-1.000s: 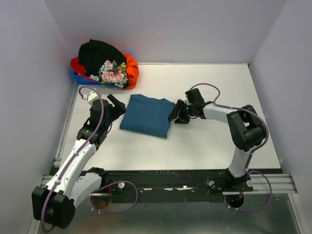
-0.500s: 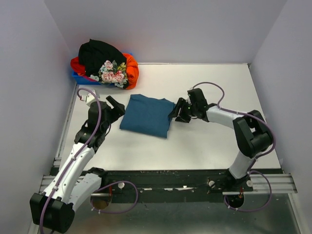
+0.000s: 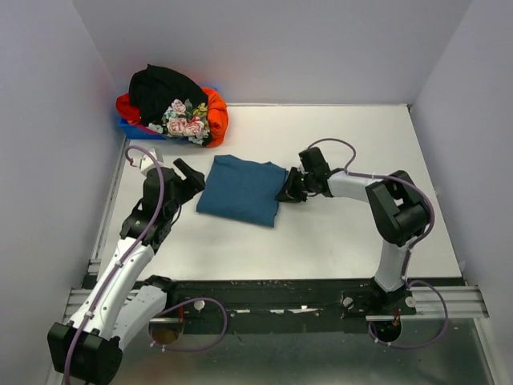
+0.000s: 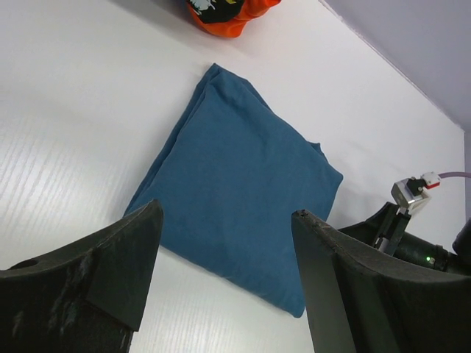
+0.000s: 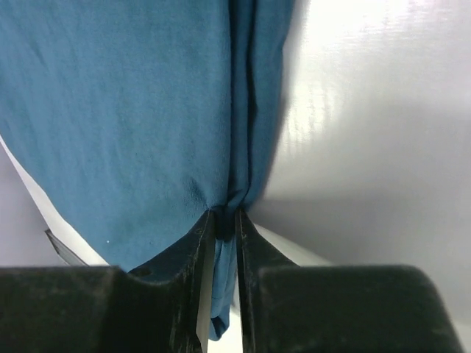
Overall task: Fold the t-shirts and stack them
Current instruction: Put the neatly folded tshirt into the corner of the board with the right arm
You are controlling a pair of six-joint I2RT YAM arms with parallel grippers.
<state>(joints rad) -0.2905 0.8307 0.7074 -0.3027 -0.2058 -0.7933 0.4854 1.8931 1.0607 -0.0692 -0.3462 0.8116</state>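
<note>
The white bench (image 3: 345,144) carries a folded teal t-shirt (image 3: 240,190) lying flat near its middle, between the two arms. At the far left corner a black shirt (image 3: 164,90), an orange-red shirt (image 3: 216,112) and a flowered shirt (image 3: 184,120) are heaped together, nearly hiding the blue bin (image 3: 128,127) under them, well apart from the folded one. The right hand (image 3: 287,189) is pressed together, pinching the teal t-shirt's right edge. The left hand (image 3: 188,172) is spread, just beside its left edge, not touching it.
</note>
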